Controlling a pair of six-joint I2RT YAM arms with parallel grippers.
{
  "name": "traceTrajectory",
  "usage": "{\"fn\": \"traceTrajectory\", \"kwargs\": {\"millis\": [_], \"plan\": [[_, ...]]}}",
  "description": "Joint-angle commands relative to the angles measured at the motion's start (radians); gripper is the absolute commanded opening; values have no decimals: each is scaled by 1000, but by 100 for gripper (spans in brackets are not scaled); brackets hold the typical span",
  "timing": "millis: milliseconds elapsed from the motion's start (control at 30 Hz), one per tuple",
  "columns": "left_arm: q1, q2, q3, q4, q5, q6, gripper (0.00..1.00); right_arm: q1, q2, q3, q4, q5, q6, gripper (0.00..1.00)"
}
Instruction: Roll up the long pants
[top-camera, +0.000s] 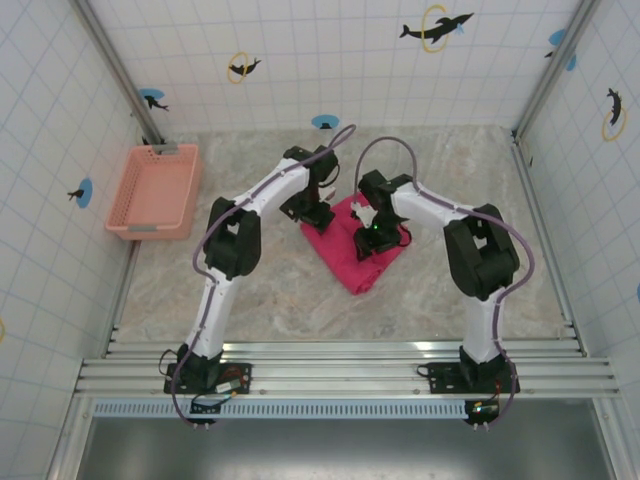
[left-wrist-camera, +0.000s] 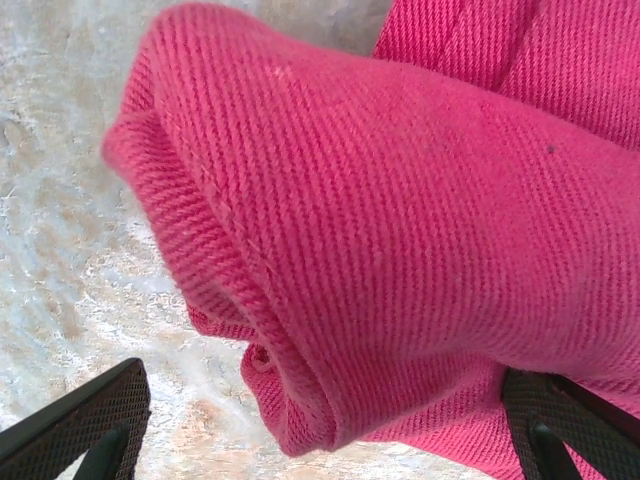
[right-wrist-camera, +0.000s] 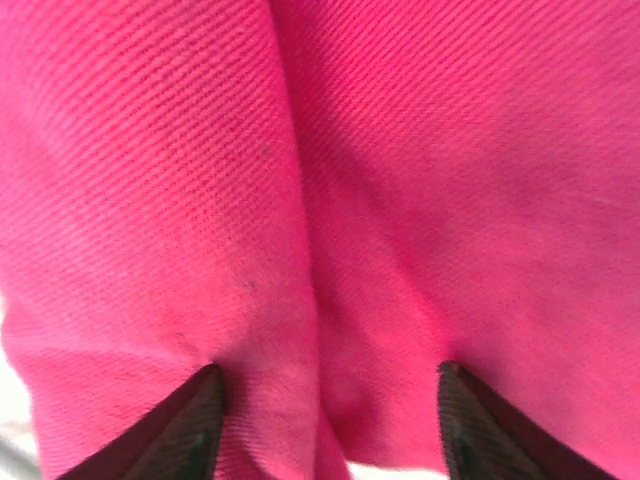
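Left gripper (left-wrist-camera: 320, 400) fingers were spread wide, holding nothing; rolled, stitched hem of the long pants (left-wrist-camera: 400, 230) lay just beyond them | top view: basket (top-camera: 155, 190) sat far left on the table (top-camera: 270, 290), pants lay bundled mid-table between both grippers | right gripper (right-wrist-camera: 330, 375) was part-open, tips against cloth, nothing clamped
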Motion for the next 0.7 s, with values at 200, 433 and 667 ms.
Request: {"fn": "traceTrajectory", "kwargs": {"millis": [200, 433, 667], "plan": [[-6, 111, 27, 3, -7, 12, 93, 263, -172, -4, -70, 481, -17, 69], [-6, 106, 30, -11, -14, 21, 93, 413, -108, -14, -36, 505, 52, 70], [-6, 99, 19, -13, -15, 24, 94, 457, 5, -57, 39, 539, 29, 70]]}}
